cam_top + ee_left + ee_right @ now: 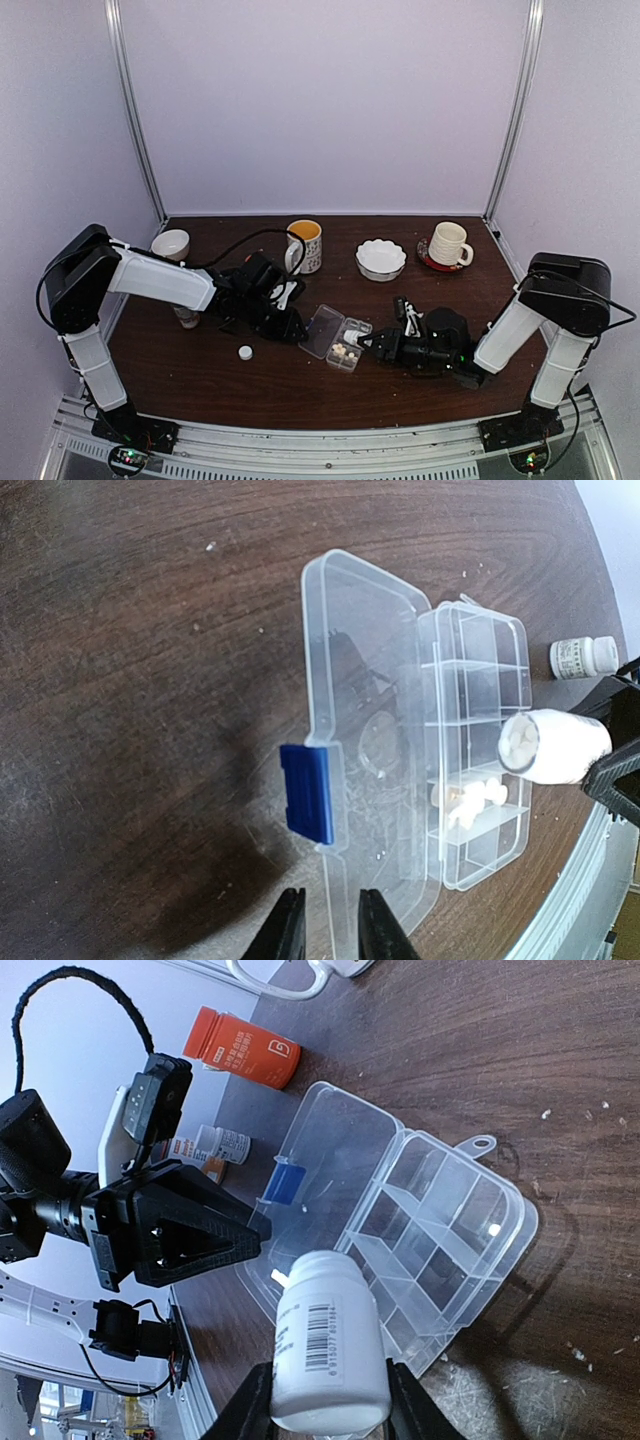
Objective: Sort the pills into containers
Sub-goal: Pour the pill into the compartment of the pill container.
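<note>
The clear organizer box (470, 660) lies open on the table, its lid (355, 680) folded flat with a blue latch (308, 792); its small containers are the compartments (440, 1220). Whitish pills (465, 800) lie in two neighbouring compartments. My right gripper (330, 1410) is shut on a white bottle (330, 1350), tipped with its open mouth (520, 745) over the box, pills showing inside. My left gripper (333, 920) hovers at the lid's near edge beside the latch. Its fingers (290, 930) stand slightly apart, with only the thin lid rim between them.
An orange bottle (245, 1048) and a small labelled bottle (215, 1145) stand beyond the box. Another small white bottle (585, 657) lies to its right. A loose white cap (245, 352), a yellow mug (305, 245), a white bowl (381, 258) and a mug on a saucer (448, 244) stand around.
</note>
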You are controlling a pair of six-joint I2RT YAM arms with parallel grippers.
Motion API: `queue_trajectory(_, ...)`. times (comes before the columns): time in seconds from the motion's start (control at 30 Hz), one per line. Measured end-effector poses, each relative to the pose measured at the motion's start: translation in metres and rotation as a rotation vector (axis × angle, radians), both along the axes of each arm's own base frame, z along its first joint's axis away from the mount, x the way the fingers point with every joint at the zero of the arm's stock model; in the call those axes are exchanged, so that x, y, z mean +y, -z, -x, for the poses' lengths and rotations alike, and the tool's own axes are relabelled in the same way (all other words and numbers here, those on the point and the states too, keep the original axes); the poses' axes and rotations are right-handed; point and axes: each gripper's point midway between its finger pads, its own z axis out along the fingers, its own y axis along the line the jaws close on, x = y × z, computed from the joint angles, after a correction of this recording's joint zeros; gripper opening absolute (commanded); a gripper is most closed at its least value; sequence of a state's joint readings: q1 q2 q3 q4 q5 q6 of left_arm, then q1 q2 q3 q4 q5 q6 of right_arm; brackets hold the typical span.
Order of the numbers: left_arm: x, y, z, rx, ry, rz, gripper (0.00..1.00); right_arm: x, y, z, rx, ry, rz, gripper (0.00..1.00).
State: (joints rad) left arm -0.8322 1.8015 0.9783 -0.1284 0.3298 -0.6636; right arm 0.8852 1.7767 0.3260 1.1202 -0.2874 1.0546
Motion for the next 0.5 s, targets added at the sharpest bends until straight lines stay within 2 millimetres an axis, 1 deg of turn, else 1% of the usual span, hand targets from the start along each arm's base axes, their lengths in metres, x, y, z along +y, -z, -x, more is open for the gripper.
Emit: queue_trajectory(0.5, -0.0002, -0.0004, 0.0002, 0.001, 0.002, 0.000, 0.21, -0.0011, -0.0019, 0.0025, -0.005, -0.009, 0.019, 0.00)
